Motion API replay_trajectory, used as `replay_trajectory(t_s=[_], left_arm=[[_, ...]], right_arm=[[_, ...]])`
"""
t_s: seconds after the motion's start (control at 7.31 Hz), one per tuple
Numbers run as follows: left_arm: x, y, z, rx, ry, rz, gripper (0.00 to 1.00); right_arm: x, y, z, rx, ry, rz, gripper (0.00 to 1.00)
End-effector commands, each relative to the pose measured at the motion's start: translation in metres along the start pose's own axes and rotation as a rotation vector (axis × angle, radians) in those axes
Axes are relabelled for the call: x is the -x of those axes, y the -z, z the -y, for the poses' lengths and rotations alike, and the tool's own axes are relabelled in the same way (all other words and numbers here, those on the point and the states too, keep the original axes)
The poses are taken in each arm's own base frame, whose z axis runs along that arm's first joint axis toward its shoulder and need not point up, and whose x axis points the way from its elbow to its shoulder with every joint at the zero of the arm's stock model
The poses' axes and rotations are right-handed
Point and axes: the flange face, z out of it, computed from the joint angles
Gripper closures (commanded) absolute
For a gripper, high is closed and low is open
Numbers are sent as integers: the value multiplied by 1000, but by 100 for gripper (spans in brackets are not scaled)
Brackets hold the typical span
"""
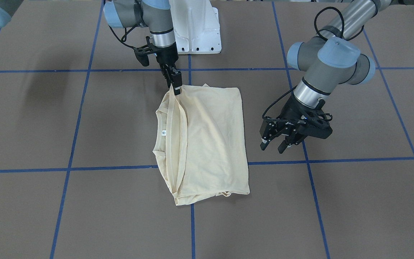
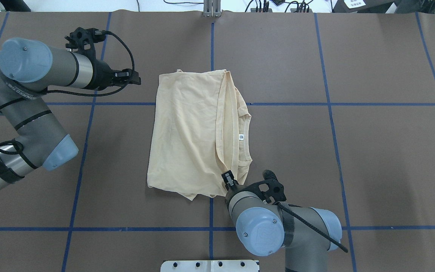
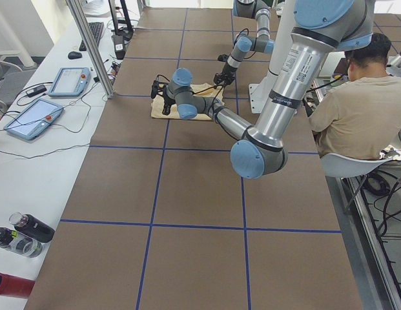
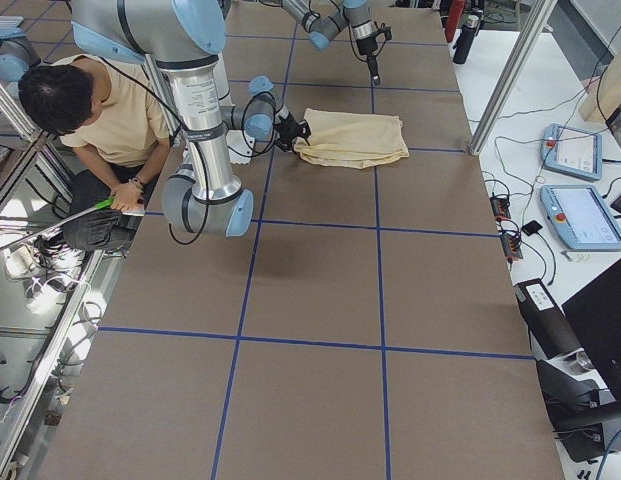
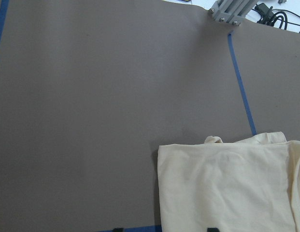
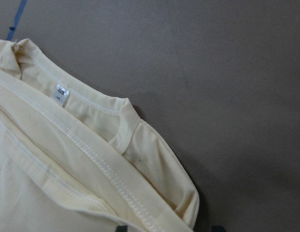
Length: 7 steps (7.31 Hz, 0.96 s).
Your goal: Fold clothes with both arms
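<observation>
Cream-yellow and folded to a rough rectangle, the T-shirt point(image 1: 210, 136) lies mid-table point(image 1: 354, 208). Its collar point(image 6: 99, 100) and white tag point(image 1: 163, 132) run along the edge on the robot's right. The right gripper point(image 1: 175, 88) stands at the shirt corner nearest the robot's base. In its wrist view the jaws sit apart with the folded edge between them (seemingly unclamped). The left gripper point(image 1: 272, 146) hangs partly open and empty just off the opposite edge, clear of the cloth. Brown surface crossed by blue tape lines point(image 1: 311, 180) spreads wide on every side.
</observation>
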Motion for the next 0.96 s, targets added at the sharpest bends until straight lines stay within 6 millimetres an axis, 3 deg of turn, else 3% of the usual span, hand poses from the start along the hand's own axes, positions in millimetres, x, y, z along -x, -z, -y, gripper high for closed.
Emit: replay_trajectory(t_s=[0.0, 0.14, 0.41, 0.82], left_arm=[[0, 2, -1, -1, -1, -2, 35], [0, 2, -1, -1, -1, -4, 35], [-1, 5, -1, -4, -2, -6, 35], [-6, 31, -16, -4, 139, -44, 36]], right_arm=[[0, -1, -1, -1, -3, -1, 95], [0, 0, -1, 1, -3, 0, 100], [2, 4, -2, 15, -3, 3, 100], [7, 23, 4, 34, -10, 15, 100]])
